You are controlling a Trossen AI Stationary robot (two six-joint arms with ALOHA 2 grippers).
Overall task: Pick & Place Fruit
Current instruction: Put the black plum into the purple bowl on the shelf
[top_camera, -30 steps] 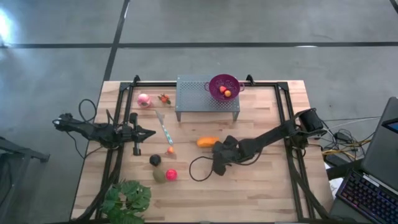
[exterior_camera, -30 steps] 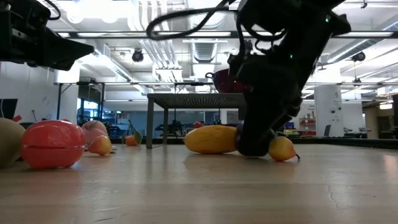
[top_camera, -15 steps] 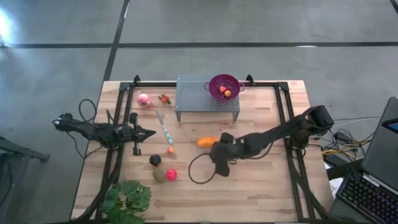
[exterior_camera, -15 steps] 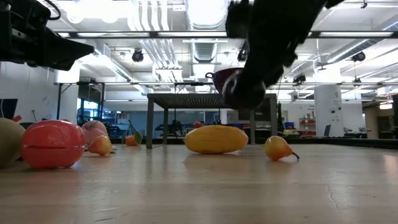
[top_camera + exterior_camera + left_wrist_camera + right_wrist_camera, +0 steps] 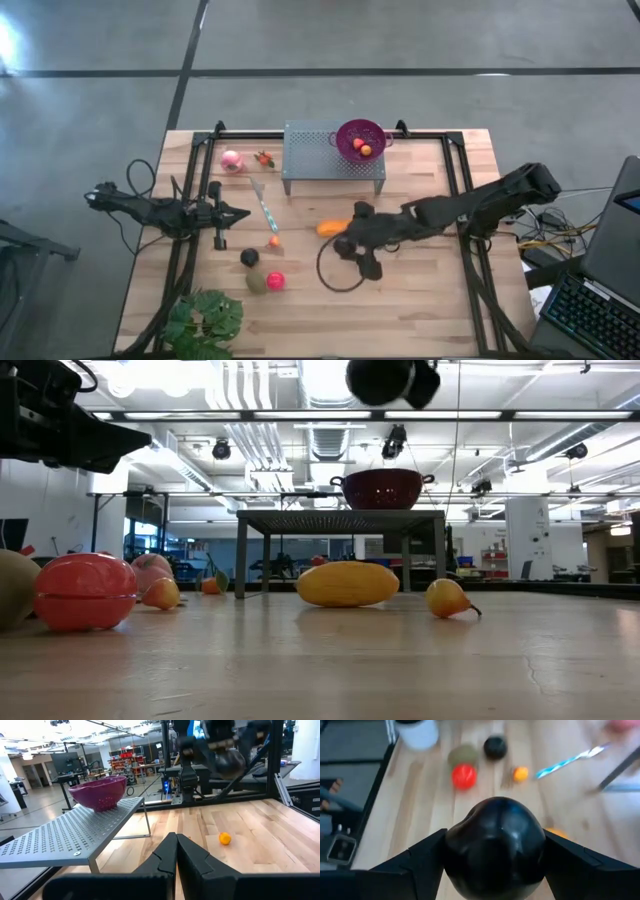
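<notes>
Up on the perforated shelf (image 5: 330, 152), purple bowl (image 5: 360, 139) with two small orange-red fruits (image 5: 362, 148); right gripper (image 5: 495, 845) jaws around a dark ball (image 5: 494, 847), left gripper (image 5: 176, 851) jaws together.

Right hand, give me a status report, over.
Right hand shut on a black ball, raised above the table. Left hand shut, idle at the left side. Bowl on the rack, nothing in the way.
</notes>
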